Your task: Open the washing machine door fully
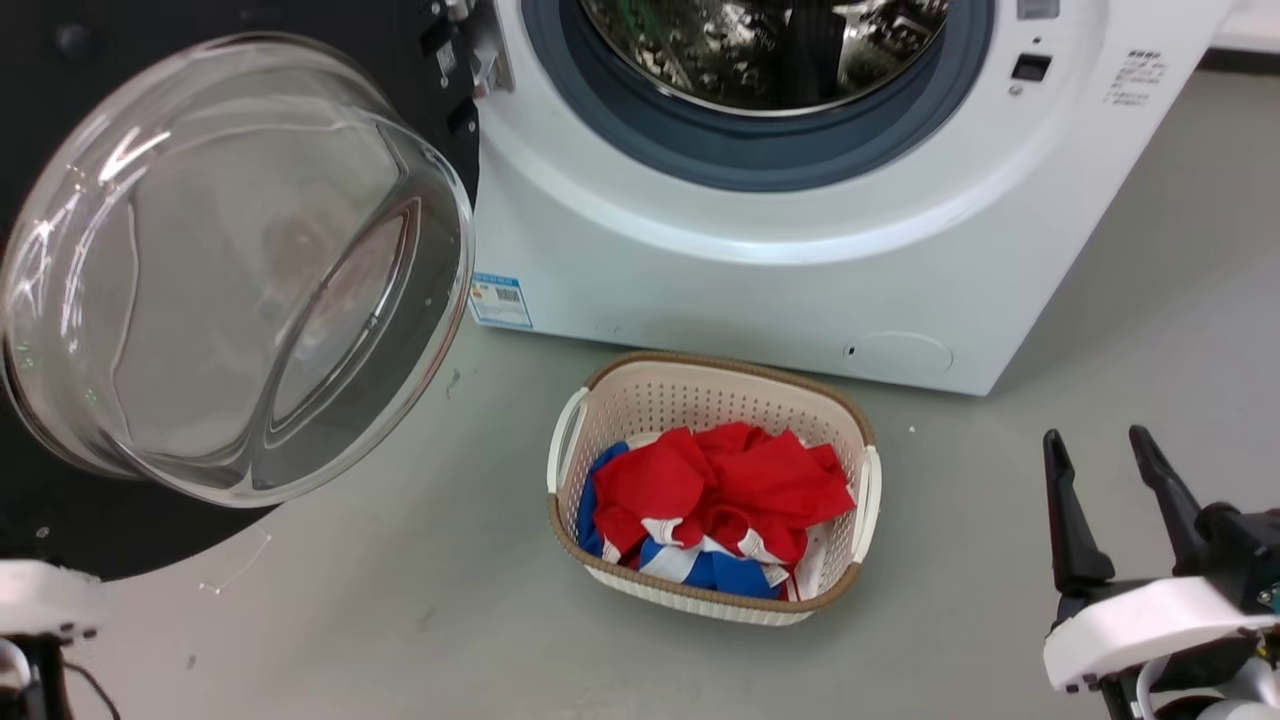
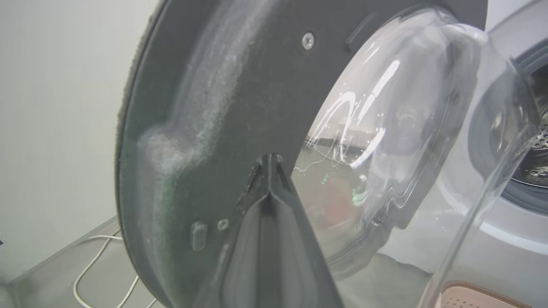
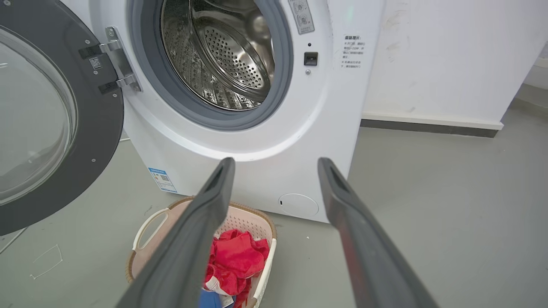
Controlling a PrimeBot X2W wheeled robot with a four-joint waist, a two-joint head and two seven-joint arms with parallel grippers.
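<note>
left fingers (image 2: 265,231) together by the washing machine door (image 2: 214,107), contact unclear; right fingers (image 3: 201,222) apart.

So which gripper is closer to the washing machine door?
Left. The left gripper points closely at the washing machine door; the right gripper is apart, across the laundry basket from it.
</note>
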